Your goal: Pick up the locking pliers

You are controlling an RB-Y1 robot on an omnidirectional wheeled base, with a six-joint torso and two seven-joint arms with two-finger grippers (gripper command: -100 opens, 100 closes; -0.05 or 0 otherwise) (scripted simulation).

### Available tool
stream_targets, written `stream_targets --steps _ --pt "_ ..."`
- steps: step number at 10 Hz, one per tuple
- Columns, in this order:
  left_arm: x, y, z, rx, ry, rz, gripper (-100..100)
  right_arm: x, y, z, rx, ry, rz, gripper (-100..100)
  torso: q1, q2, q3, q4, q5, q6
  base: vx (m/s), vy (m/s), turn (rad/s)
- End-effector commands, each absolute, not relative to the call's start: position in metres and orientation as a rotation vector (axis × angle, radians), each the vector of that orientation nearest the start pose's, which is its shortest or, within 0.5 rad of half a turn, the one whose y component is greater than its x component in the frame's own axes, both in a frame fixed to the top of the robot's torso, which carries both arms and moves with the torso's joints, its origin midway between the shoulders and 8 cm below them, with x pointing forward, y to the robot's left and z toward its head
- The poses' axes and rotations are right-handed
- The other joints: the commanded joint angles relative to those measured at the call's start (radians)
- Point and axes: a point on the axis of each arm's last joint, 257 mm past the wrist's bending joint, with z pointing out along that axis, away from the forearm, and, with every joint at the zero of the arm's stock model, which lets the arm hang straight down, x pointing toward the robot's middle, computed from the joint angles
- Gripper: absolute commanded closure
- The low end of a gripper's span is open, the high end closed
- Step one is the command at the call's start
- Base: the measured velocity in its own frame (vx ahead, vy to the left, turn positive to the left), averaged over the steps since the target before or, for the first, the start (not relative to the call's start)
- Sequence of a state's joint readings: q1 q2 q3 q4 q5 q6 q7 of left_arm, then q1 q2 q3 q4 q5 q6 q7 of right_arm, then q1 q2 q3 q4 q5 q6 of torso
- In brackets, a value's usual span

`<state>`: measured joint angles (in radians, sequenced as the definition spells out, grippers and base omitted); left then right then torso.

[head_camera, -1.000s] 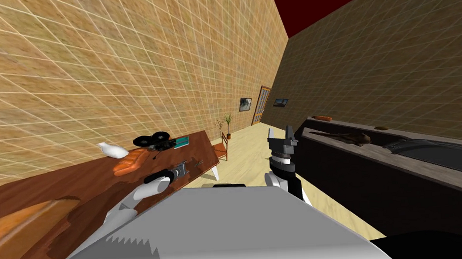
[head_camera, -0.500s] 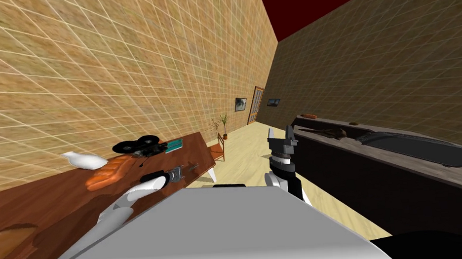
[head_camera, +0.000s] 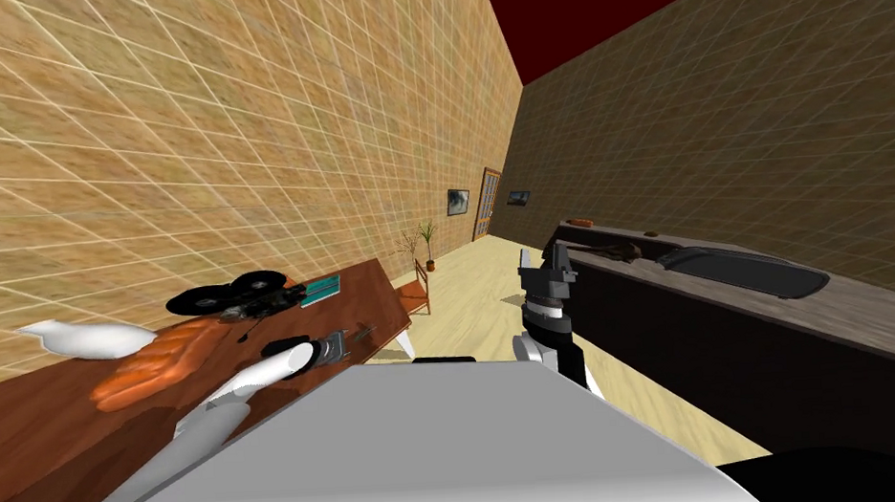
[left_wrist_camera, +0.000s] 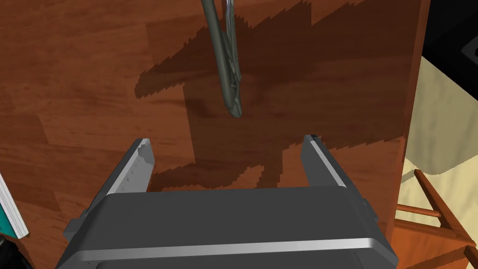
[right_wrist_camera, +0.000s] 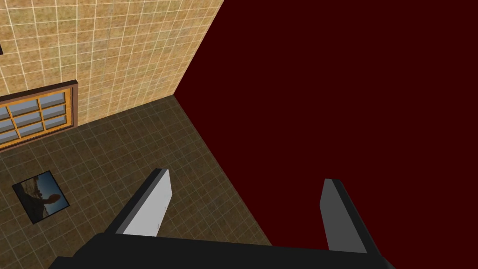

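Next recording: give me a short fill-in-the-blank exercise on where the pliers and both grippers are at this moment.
1. The left gripper hovers over the table with its fingers ____.
2. The pliers lie on the table, nearer the ____ gripper.
3. The right gripper is open and holds ____.

Missing words: open; left; nothing.
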<state>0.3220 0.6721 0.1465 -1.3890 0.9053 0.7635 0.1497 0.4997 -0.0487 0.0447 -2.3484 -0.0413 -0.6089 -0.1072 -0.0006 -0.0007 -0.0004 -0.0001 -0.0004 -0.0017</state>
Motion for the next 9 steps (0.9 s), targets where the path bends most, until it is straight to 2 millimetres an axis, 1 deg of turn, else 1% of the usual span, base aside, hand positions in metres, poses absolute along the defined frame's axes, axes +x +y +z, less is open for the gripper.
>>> stream_targets --steps 1,2,3,4,5,6,7,8,9 --pt "0.262 0.52 -0.471 -2.559 1.286 -0.525 -100 0.31 -0.259 0.072 0.547 0.48 1.518 0 0.0 0.0 0.0 0.0 0.0 0.0 0.025 -0.023 -0.157" --pt "0.259 0.52 -0.472 -2.565 1.285 -0.518 -100 0.31 -0.259 0.072 0.547 0.48 1.518 0 0.0 0.0 0.0 0.0 0.0 0.001 0.022 -0.014 -0.088" --pt "0.248 0.524 -0.476 -2.63 1.255 -0.492 -100 0.31 -0.259 0.072 0.547 0.48 1.518 0 0.0 0.0 0.0 0.0 0.0 0.0 0.024 -0.02 -0.174" --pt "0.247 0.525 -0.477 -2.634 1.252 -0.488 -100 0.31 -0.259 0.072 0.547 0.48 1.518 0 0.0 0.0 0.0 0.0 0.0 0.001 0.024 -0.012 -0.069" --pt "0.236 0.529 -0.481 -2.698 1.218 -0.463 -100 0.31 -0.259 0.072 0.547 0.48 1.517 0 0.0 0.0 0.0 0.0 0.0 0.0 0.031 -0.016 -0.164" --pt "0.235 0.529 -0.481 -2.699 1.218 -0.462 -100 0.31 -0.259 0.072 0.547 0.48 1.518 0 0.0 0.0 0.0 0.0 0.0 0.001 0.026 -0.011 -0.075" --pt "0.225 0.532 -0.483 -2.759 1.184 -0.44 -100 0.31 -0.259 0.072 0.547 0.48 1.517 0 0.0 0.0 0.0 0.0 0.0 0.0 0.03 -0.016 -0.132" --pt "0.219 0.534 -0.483 -2.802 1.153 -0.432 -100 0.31 -0.259 0.072 0.547 0.48 1.518 0 0.0 0.0 0.0 0.0 0.0 0.0 0.044 -0.017 -0.237" --pt "0.215 0.534 -0.485 -2.814 1.151 -0.42 -100 0.31 -0.259 0.072 0.547 0.48 1.518 0 0.0 -0.001 0.0 0.0 0.0 0.001 0.035 -0.008 -0.072"
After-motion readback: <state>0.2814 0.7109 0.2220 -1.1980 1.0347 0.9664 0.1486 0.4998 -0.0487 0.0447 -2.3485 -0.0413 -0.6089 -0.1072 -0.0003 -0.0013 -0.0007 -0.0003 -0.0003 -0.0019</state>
